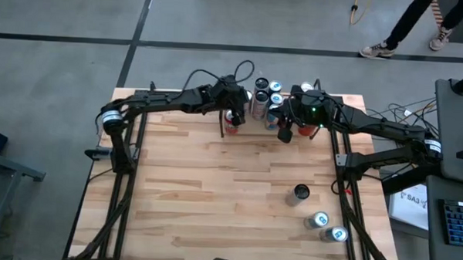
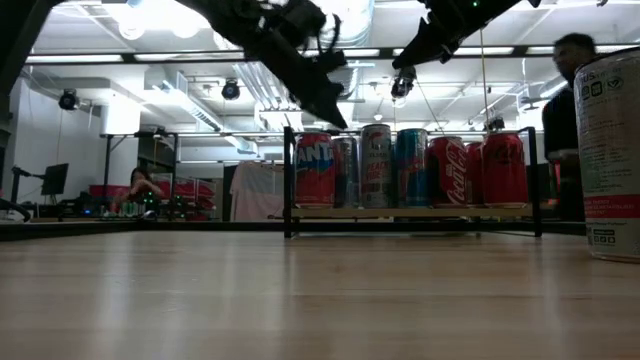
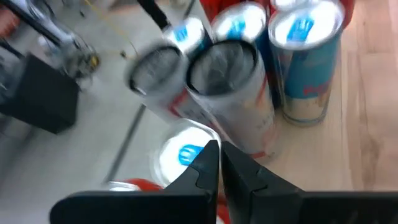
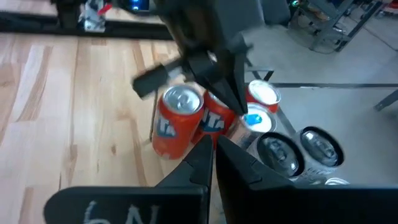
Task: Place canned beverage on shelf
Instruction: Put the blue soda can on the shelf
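Both my arms hover over the shelf (image 2: 410, 212) at the table's (image 1: 214, 199) far edge.
Left gripper (image 3: 219, 163) and right gripper (image 4: 213, 148): jaws closed, empty, above the standing cans (image 2: 400, 167).

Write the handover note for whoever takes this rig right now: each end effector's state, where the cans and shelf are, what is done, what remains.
Left end effector: shut, empty, above the shelf's left end.
Right end effector: shut, empty, above the shelf's right part.
Shelf: at the table's far edge, a row of cans standing on it.
Done: several cans shelved.
Left: three loose cans near the table's front right; all three upright.
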Robot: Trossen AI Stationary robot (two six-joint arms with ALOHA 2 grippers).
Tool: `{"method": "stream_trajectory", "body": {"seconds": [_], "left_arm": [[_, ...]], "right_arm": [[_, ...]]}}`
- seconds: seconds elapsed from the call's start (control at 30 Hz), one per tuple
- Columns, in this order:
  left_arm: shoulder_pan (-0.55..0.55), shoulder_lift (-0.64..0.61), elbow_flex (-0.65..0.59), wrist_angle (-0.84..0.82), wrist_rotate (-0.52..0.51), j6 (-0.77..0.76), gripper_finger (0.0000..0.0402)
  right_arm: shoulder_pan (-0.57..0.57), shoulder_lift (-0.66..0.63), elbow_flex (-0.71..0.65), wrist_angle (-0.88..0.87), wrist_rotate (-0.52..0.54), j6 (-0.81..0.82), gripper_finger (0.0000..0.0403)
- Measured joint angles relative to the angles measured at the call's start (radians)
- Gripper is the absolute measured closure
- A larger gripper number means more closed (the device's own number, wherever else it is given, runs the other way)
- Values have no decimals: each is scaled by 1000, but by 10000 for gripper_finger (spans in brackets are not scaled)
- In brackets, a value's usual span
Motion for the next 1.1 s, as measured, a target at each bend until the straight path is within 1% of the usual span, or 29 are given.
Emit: {"method": "stream_trajectory", "body": {"seconds": [0.2, 0.3, 0.4, 0.5, 0.73, 0.8, 0.97, 1.1], "left_arm": [[50, -93, 0, -3, 4, 179, 402], [86, -105, 0, 2, 57, 242, 402], [125, -98, 0, -1, 150, 250, 402], [152, -86, 0, 0, 194, 249, 402], [163, -33, 0, 25, 216, 275, 402], [164, -22, 0, 29, 217, 282, 402], [166, -14, 0, 43, 216, 282, 402], [165, -3, 0, 42, 216, 282, 402]], "right_arm": [[-36, 44, 78, 17, 0, 29, 394], [-54, 112, 150, 12, 0, 24, 394], [-74, 202, 239, -17, -2, 17, 394], [-97, 301, 349, -95, -4, 19, 394], [-141, 520, 594, -279, -10, 20, 394], [-155, 567, 654, -332, -31, 20, 394], [-185, 660, 761, -442, -123, 21, 394], [-199, 707, 807, -493, -134, 31, 394]]}}
